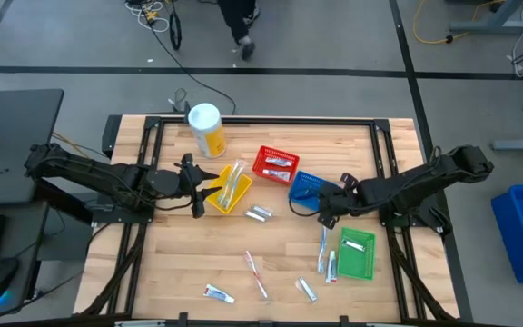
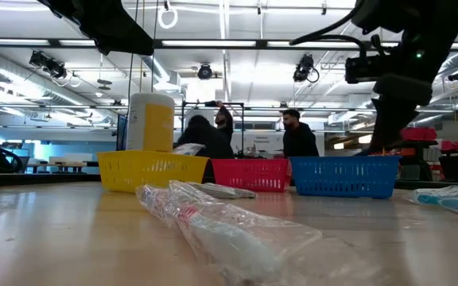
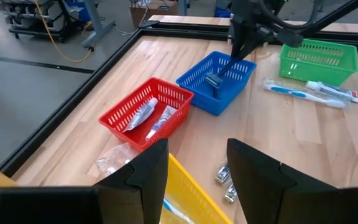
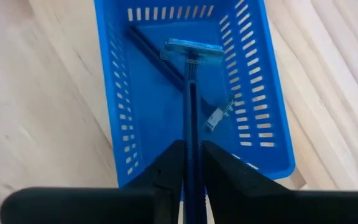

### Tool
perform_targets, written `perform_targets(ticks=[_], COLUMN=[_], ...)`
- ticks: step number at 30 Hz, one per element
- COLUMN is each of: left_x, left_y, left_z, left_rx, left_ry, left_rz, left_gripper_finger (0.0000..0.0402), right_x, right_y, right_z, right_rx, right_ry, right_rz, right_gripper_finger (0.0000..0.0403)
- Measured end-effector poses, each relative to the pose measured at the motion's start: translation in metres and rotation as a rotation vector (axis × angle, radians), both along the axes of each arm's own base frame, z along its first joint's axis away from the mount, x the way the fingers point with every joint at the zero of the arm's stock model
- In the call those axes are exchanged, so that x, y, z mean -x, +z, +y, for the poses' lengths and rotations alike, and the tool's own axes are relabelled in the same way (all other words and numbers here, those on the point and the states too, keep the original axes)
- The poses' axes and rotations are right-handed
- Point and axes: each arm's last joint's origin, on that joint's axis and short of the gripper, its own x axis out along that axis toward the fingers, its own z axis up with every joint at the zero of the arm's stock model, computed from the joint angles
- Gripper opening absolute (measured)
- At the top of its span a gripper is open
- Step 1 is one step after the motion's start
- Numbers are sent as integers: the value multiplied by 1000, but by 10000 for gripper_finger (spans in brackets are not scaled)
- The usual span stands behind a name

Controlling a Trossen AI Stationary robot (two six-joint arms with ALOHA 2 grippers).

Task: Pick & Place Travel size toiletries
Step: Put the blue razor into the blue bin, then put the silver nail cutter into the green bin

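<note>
While slim, the razor (image 4: 191, 81) hangs over perforated blue basket (image 4: 142, 93).

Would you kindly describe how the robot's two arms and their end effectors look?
Both arms are dark, nearly black, built of slim jointed segments with thin black cables alongside. The left end effector has two broad, flat, angular black fingers. The right end effector has matching matte black fingers with stepped inner edges. No markings or labels are visible on either.

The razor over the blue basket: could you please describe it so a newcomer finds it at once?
Find the blue basket, between the red basket and green basket. The right tool pinches a slim dark razor above it, an item with a crossbar head.
</note>
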Motion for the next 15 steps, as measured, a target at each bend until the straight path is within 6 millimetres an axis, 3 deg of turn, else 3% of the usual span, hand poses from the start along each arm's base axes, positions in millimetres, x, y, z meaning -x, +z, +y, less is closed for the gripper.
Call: perform_targets(ticks=[15], left_x=[0], left_y=[0], left_z=[0], left_rx=[0], left_ry=[0], left_rz=[0], left_gripper_finger=[171], right_x=[-13], right_y=[5], right_z=[0], right_rx=[8], right_ry=[77], right_rz=[-108], right_gripper_finger=[140])
